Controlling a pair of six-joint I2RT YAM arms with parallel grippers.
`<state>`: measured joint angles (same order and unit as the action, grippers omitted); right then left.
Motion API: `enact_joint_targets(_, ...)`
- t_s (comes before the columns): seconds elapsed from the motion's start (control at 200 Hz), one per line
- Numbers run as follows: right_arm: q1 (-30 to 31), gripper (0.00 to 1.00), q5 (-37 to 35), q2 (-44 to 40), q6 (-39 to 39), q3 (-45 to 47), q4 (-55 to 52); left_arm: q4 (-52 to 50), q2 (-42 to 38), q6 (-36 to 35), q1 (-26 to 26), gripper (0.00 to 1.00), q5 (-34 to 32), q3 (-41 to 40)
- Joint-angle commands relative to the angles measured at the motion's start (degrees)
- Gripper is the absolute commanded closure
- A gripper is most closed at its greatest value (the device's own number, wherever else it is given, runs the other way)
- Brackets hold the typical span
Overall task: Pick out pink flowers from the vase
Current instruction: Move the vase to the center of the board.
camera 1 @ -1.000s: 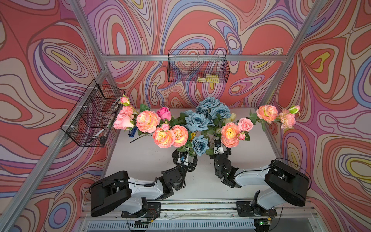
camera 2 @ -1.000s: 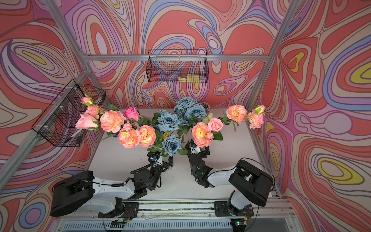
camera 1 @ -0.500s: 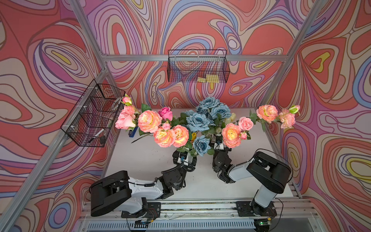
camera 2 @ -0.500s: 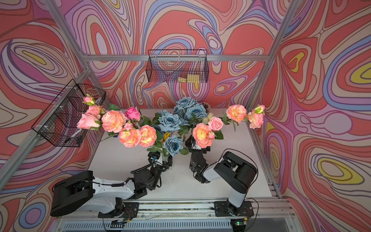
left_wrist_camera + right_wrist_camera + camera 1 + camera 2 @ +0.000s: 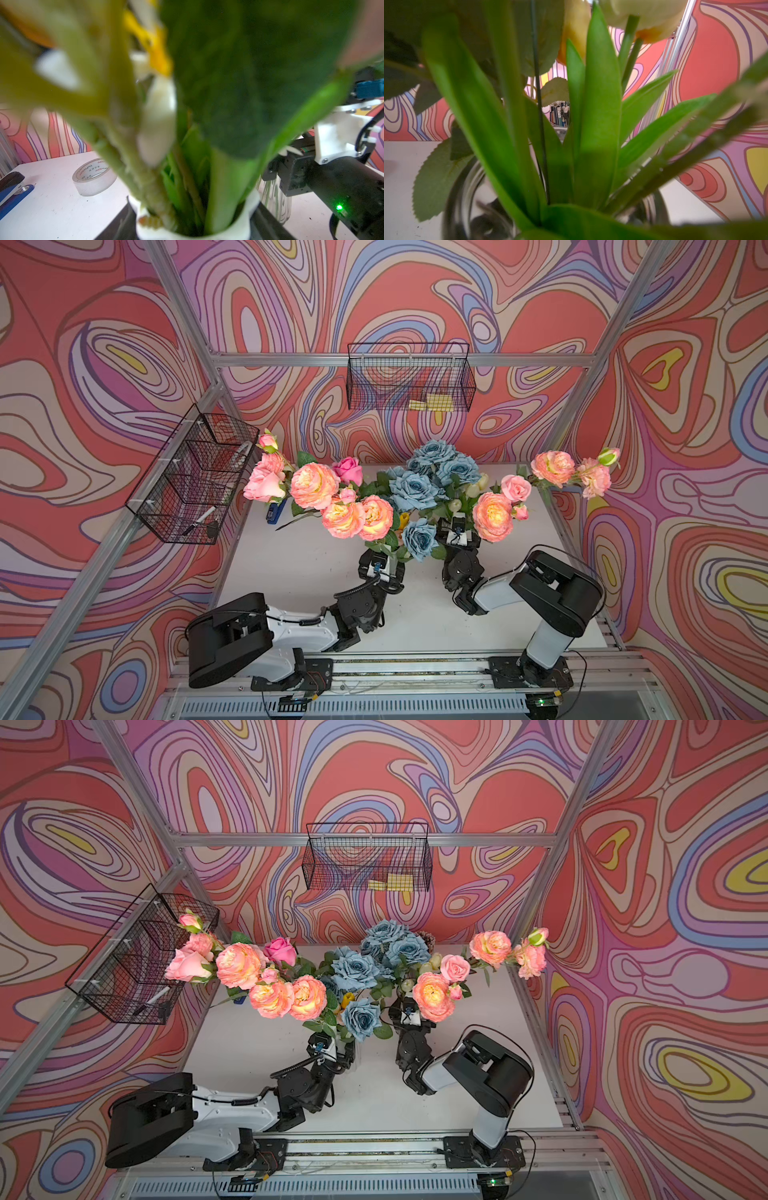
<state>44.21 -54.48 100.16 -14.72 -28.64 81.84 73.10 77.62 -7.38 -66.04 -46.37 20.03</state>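
Progress: right tool [image 5: 457, 526] has nosed deeper among the stems [image 5: 149, 193], left tool [image 5: 380, 558] alongside, left visible among the flowers [image 5: 313, 485] and gripping something, right's fingertips hidden beneath them, its grip unreadable, pull looks next.

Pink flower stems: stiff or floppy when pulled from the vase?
Probably top-heavy: the pink flowers carry big heads on long stems leaning far out of the vase. Likely springy, not limp: sprays hold sideways unsupported. Foliage mingles with blue roses, so neighbours may drag.

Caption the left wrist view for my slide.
Blurred green stems fill the frame; a tape roll sits on the white table.
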Motion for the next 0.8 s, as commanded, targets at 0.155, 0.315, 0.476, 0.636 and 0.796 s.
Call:
enact_joint_targets(0.155, -1.2, 0.31, 2.32, 0.65, 0.63, -1.68, 1.81, 2.86, 1.39, 0.77, 0.87, 0.5, 1.21, 1.71)
enact_joint_targets(0.315, -1.82, 0.35, 2.59, 1.05, 0.37, -2.45, 2.97, 2.88, 1.31, 1.66, 1.93, 0.55, 1.07, 1.31)
enact_joint_targets(0.476, -2.23, 0.37, 3.23, 2.97, 1.22, -3.11, 3.19, 2.92, 0.82, 1.85, 2.8, 0.57, 1.11, 0.9)
enact_joint_targets(0.636, -3.03, 0.38, 3.81, 3.59, 2.02, -3.99, 3.31, 2.88, 0.64, 1.66, 4.03, 0.58, 1.97, 1.15)
enact_joint_targets(0.796, -4.28, 0.38, 4.47, 4.71, 3.36, -4.93, 3.23, 2.92, 1.04, 1.49, 5.85, 0.59, 2.91, 1.7)
